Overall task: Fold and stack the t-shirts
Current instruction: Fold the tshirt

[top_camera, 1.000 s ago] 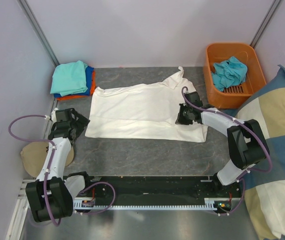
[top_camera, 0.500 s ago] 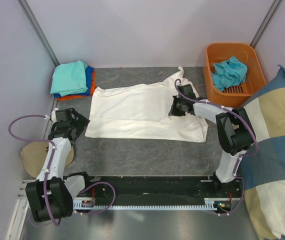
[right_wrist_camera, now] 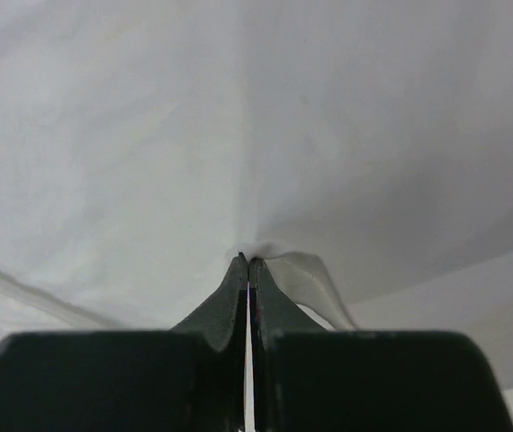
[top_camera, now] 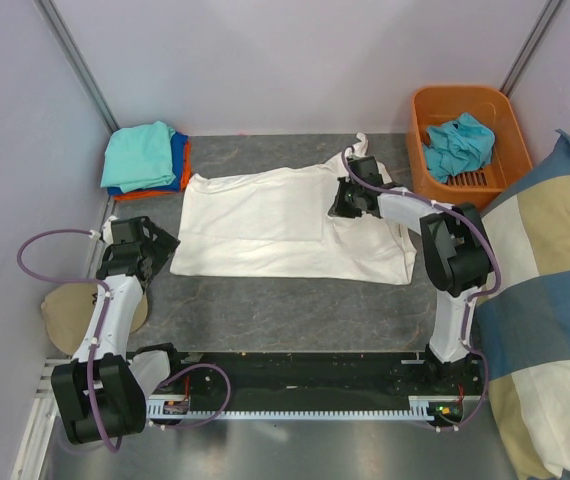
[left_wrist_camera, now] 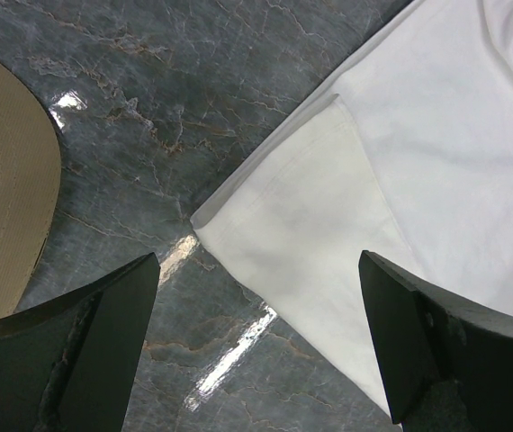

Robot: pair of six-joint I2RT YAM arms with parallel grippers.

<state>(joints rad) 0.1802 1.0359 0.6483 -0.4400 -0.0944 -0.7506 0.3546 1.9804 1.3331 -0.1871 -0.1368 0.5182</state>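
Folding the white t-shirt (top_camera: 265, 225), which lies spread flat at mid-table, calls for a firm pinch and a low, even carry. The right gripper (right_wrist_camera: 248, 263) is clamped on a small tent of the cloth on the shirt's right-hand part, in from the edges. Judge the fold line first, then draw the cloth across without dragging the layer beneath. The left gripper (left_wrist_camera: 256, 288) hovers with fingers spread wide above the shirt's near left corner, gripping nothing. The right wrist view shows the pinch itself, which the arm hides from above. Only the top view shows the folded stack (top_camera: 145, 158) at far left and a crumpled teal t-shirt (top_camera: 457, 143) in the orange basket (top_camera: 462, 91) at far right.
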